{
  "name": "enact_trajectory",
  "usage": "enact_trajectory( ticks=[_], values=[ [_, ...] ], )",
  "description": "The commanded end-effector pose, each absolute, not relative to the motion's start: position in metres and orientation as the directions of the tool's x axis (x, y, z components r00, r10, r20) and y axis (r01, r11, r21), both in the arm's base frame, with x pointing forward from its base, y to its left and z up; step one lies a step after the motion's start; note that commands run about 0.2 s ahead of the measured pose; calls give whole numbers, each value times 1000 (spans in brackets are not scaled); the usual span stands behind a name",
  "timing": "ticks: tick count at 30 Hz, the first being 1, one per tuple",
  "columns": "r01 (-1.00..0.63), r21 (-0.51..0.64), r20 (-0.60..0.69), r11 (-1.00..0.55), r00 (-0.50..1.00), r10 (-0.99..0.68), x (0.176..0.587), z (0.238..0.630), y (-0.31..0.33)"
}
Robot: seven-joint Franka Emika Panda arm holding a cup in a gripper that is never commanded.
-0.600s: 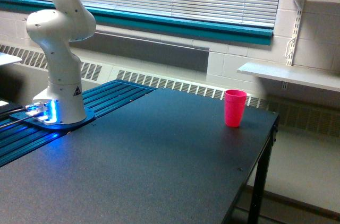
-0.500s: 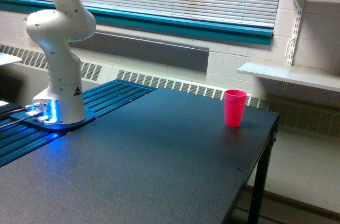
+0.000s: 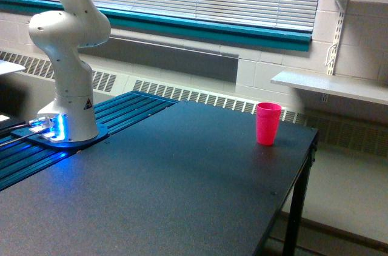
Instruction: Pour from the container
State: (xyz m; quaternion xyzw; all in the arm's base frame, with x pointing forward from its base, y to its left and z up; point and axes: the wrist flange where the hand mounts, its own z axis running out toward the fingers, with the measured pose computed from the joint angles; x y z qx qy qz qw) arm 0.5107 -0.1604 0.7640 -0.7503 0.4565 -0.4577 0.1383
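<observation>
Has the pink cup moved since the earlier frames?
No. The pink cup stands at the same spot near the table's far corner on the exterior view's right, upright as before.

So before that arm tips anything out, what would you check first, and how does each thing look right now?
1. Pink cup upright on the table: ok.
2. Cup clear of the table's edge: ok, though it stands near the far corner at the exterior view's right.
3. Dark tabletop around the cup free of clutter: ok.
4. Arm base seated, its blue light on: ok.
5. Pincer and the container it should hold: cannot tell, both are out of view above the frame.
6. Whether the pouring container is over the cup: cannot tell.
</observation>
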Motion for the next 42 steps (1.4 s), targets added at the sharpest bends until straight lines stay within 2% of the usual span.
enact_trajectory(
  ticks=[1, 13, 30, 42],
  values=[
    [-550, -610, 562, -570, 206, -801, 519, 759, -130],
    [-558, -549, 581, -622, 279, -764, 523, 735, -82],
    [-544, -498, 604, -675, 341, -720, 490, 709, 5],
    [-554, -447, 587, -702, 410, -698, 465, 657, 60]
  ],
)
